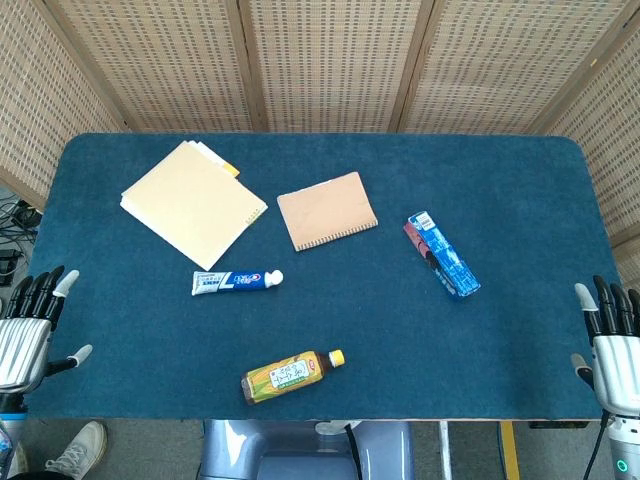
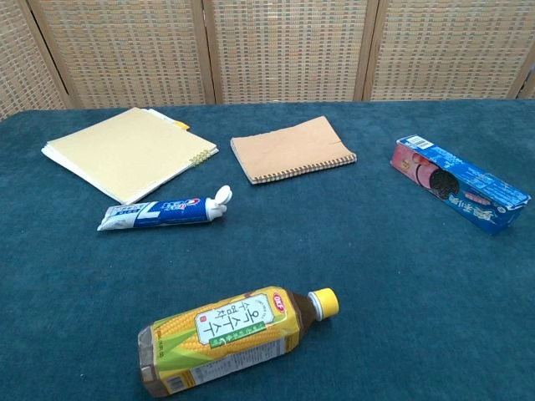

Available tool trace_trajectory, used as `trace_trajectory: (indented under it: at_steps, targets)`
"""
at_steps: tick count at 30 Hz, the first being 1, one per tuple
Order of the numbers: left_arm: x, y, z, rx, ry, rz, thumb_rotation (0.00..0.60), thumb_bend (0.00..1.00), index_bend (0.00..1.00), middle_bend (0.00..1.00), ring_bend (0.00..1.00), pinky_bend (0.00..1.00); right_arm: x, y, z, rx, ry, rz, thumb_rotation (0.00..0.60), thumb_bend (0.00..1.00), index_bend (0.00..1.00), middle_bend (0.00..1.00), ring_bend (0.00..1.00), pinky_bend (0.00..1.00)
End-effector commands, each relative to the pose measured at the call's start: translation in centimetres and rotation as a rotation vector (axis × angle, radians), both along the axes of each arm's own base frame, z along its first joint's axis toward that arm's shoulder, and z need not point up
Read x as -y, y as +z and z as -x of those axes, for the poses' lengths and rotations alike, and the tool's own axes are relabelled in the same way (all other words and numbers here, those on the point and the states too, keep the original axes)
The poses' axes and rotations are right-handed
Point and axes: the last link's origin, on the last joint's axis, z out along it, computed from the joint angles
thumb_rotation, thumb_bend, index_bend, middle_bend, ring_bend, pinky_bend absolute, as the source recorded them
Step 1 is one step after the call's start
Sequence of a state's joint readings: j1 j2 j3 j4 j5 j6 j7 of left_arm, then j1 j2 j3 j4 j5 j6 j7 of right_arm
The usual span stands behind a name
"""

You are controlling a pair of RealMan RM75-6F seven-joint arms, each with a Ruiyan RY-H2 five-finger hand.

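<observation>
Head view: the left hand [image 1: 25, 335] hangs at the left edge of the tabletop [image 1: 520, 200], fingers spread apart and pointing up, holding nothing. The right hand [image 1: 612, 345] sits at the right edge in the same way, fingers apart and holding nothing. Neither hand touches anything lying on the blue cloth, and neither shows in the chest view.

Nearest the left hand is one toothpaste tube [image 1: 236, 281], lying flat with its white cap toward the right, well apart from the hand. Nearest the right hand is one blue biscuit box [image 1: 443, 255], lying flat and slanted, its far end toward the middle of the tabletop.

One bottle [image 1: 292, 375] of yellow-labelled drink lies on its side near the front edge, between the two hands, its yellow cap pointing right. In the chest view the bottle [image 2: 232, 337] is the closest thing to the camera.

Behind the tube lie two notebooks. One is a large pale-yellow notebook [image 1: 192, 203] at the far left, set at an angle. The other is a smaller tan spiral notebook [image 1: 326, 210] just right of it, apart from it.

In all there are five things: one tube, one box, one bottle, two notebooks.
</observation>
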State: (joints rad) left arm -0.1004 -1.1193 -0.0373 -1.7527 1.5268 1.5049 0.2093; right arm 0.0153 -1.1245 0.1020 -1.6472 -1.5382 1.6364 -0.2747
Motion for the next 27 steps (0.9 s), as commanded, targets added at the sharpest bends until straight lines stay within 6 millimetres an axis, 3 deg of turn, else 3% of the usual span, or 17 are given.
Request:
trace_trajectory:
  at_steps: [1,6,10,13,17,20,27]
  targets:
    - [0.0,0.0,0.0,0.000,0.000,0.000,0.600,0.00,0.00,0.00,0.00,0.00,0.0,0.0,0.0,0.001,-0.001,-0.004,0.600,0.00,0.00,0.00,0.00,0.00]
    - [-0.2,-0.2,0.1,-0.002,-0.001,0.008,0.600,0.00,0.00,0.00,0.00,0.00,-0.1,-0.1,-0.1,-0.001,-0.004,-0.014,0.600,0.00,0.00,0.00,0.00,0.00]
    - [-1.5,-0.7,-0.1,-0.003,-0.015,0.023,0.600,0.00,0.00,0.00,0.00,0.00,-0.1,0.0,-0.2,0.000,-0.005,-0.014,0.600,0.00,0.00,0.00,0.00,0.00]
    - [-4.4,-1.8,-0.5,-0.009,-0.044,0.058,0.600,0.00,0.00,0.00,0.00,0.01,-0.1,0.1,0.1,-0.005,-0.015,-0.013,0.600,0.00,0.00,0.00,0.00,0.00]
    - [-8.7,-4.3,-2.0,-0.027,-0.131,0.143,0.600,0.00,0.00,0.00,0.02,0.16,0.2,0.1,0.4,-0.004,-0.040,-0.016,0.600,0.00,0.00,0.00,0.00,0.00]
    - [-11.8,-6.5,-3.0,-0.056,-0.167,0.215,0.600,0.00,0.00,0.00,0.08,0.21,0.4,0.1,0.3,-0.006,-0.048,-0.014,0.600,0.00,0.00,0.00,0.00,0.00]
    - [-15.9,-10.4,-4.5,-0.131,-0.206,0.290,0.600,0.06,0.07,0.06,0.15,0.25,0.5,-0.1,0.4,-0.012,-0.066,-0.021,0.600,0.00,0.00,0.00,0.00,0.00]
